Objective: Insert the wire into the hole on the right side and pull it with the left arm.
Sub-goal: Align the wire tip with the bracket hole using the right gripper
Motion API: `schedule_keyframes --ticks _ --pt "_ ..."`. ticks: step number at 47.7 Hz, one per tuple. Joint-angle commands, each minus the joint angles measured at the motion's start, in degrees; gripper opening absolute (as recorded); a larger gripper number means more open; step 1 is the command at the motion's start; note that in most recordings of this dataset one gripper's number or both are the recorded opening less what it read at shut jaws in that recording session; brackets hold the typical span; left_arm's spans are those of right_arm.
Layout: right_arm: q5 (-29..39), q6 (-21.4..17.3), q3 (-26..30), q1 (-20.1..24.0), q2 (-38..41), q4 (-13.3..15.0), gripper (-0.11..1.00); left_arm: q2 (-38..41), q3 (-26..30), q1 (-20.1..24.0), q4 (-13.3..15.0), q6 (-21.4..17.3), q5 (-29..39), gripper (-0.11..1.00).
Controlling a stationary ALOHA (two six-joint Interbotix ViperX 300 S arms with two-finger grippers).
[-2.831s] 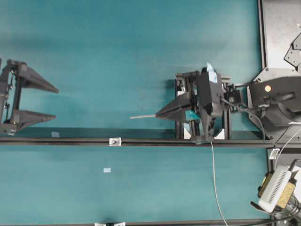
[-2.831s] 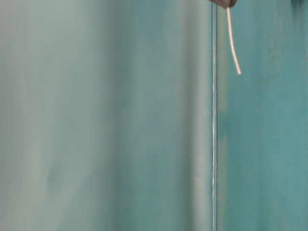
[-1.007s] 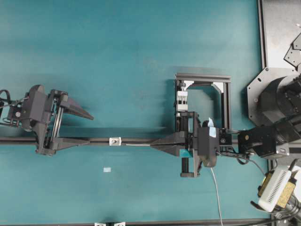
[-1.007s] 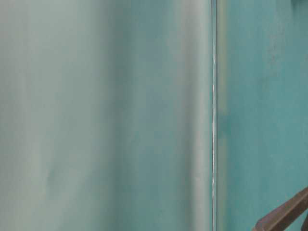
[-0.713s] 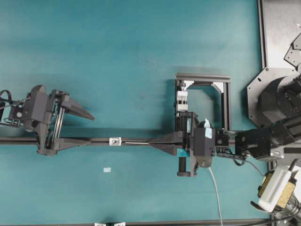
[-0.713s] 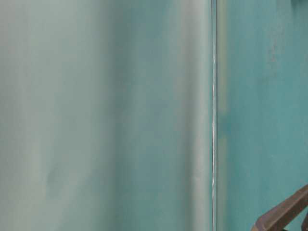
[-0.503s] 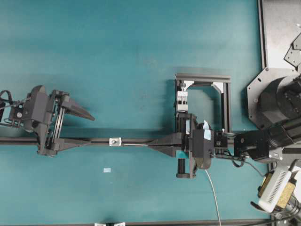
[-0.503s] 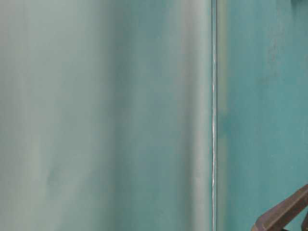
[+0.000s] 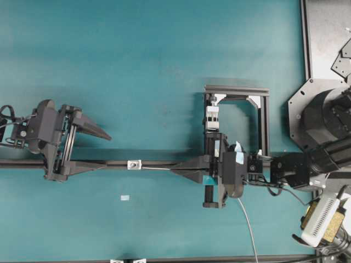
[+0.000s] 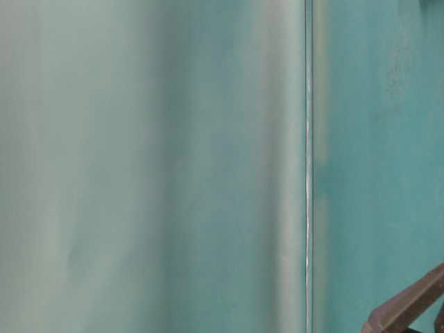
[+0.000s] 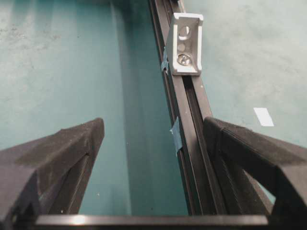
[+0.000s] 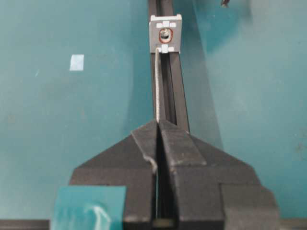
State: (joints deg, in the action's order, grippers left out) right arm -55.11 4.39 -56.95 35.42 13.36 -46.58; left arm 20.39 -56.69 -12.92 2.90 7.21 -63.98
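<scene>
1. Landmark: the bracket tab carrying the hole, mounted on the black rail that crosses the teal table.

2. Left of the tab: the left gripper stands with its jaws wide apart and nothing between them. One finger lies along the rail and the other over the table on the far side of it. Its position matches that of a second ago. In the left wrist view the tab is ahead between the fingers, and no wire shows on that face.

3. At the tab: in the right wrist view the tip of the wire sits just below the hole, at the tab's lower edge. I cannot confirm entry.

4. Right of the tab: the right gripper is clamped shut on the wire, with a short length projecting toward the tab. Over the last second it has advanced along the rail toward the tab, shortening the gap.

5. Judgement: insertion is under way but not complete. The tip appears slightly low and likely needs raising before the pull can start.

6. Containers: none seen. The black frame, further right of the tab, holds only a white clip block.
</scene>
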Motion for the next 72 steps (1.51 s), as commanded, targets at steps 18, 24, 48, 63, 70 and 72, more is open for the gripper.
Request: schedule_keyframes --ticks 18,24,48,63,70,72 --pt "-2.99 0.09 0.35 0.44 0.53 -1.49 0.01 -0.62 0.7 0.0 0.0 -0.09 -0.35 0.66" --pt "-2.99 0.09 0.35 0.44 0.53 -1.49 0.01 -0.53 0.79 0.0 0.0 -0.09 -0.35 0.66" --pt "-3.87 0.09 0.97 0.44 1.58 -1.49 0.01 -0.53 0.88 0.0 0.0 -0.09 -0.35 0.66" --pt "-3.96 0.09 1.58 0.44 2.02 -1.49 0.01 -0.53 0.97 0.0 0.0 -0.09 -0.35 0.66" --pt "-4.04 0.09 1.93 0.44 2.46 -1.49 0.01 -0.53 1.05 0.0 0.0 -0.09 -0.35 0.66" --pt "-4.04 0.09 1.93 0.35 2.55 -1.49 0.01 -0.53 1.05 0.0 0.0 -0.09 -0.35 0.66"
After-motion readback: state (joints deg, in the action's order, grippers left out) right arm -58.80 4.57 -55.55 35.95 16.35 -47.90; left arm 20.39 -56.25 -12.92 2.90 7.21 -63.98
